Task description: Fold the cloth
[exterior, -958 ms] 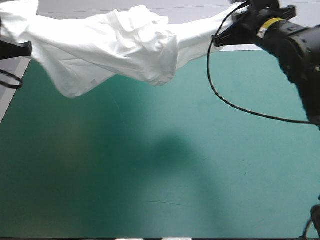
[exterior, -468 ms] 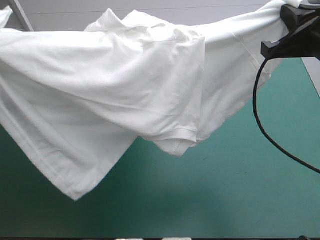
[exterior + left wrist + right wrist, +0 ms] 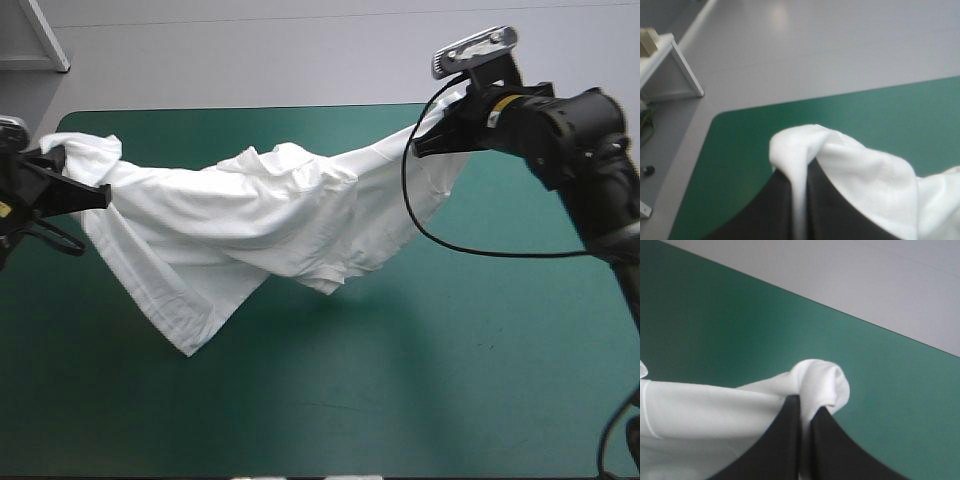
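Since just before, my arms have come down and the T-shirt (image 3: 260,225) hangs lower, strung above the table's (image 3: 450,350) far half. My left pincer (image 3: 75,185), near the far left corner, is clamped on one bunched end. The middle sags in folds. My right pincer (image 3: 440,135), toward the far right, pinches the other end.

The T-shirt (image 3: 250,220) is soft, matt, creased cloth. The worktop cover (image 3: 450,350) looks smooth, faintly shiny. The right gripper (image 3: 806,405) is matt black.
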Robot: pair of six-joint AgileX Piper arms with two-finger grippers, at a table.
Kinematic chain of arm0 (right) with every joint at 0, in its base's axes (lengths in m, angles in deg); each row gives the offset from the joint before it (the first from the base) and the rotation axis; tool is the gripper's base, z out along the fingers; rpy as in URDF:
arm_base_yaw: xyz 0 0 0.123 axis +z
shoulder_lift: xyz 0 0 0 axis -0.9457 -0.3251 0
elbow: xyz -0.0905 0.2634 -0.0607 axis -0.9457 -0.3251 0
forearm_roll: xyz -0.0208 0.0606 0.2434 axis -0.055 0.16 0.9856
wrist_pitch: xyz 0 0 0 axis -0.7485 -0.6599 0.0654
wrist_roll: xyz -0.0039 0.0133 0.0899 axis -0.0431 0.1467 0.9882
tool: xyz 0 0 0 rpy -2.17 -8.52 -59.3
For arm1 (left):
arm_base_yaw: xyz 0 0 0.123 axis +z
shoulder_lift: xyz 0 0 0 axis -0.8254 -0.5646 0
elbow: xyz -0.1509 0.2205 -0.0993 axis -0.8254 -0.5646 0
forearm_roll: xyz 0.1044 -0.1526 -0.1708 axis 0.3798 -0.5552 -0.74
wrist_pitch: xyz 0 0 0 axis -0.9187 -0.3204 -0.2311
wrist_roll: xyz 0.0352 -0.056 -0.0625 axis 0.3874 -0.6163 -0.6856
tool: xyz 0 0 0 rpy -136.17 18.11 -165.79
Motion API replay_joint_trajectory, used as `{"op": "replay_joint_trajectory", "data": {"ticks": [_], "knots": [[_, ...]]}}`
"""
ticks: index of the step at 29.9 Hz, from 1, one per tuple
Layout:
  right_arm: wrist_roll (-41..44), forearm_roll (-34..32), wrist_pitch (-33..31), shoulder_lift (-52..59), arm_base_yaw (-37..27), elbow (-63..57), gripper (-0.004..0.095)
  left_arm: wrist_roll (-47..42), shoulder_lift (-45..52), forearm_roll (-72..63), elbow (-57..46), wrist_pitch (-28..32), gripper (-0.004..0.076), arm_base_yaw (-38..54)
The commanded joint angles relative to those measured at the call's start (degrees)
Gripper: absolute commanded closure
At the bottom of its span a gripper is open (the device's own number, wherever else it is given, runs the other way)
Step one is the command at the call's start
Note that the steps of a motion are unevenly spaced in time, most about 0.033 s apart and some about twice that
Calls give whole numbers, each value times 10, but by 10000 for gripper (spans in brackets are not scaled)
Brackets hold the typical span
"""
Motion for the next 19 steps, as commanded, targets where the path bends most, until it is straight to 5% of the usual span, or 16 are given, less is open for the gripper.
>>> {"op": "replay_joint_trajectory", "data": {"ticks": [1,6,13,15,19], "knots": [[-2,-22,136,-32,-3,-23,925,-3,-47,-9,-51,124,705,-2],[14,-70,251,-136,-3,-30,925,-4,-163,-9,-102,285,705,-2],[32,-93,380,-248,-5,-30,883,-4,-299,-9,-102,429,698,-2],[47,-84,397,-262,-9,-30,787,-4,-326,-9,-102,452,663,-2],[64,-79,425,-271,-19,-30,414,-3,-360,-9,-102,486,471,-1]]}}
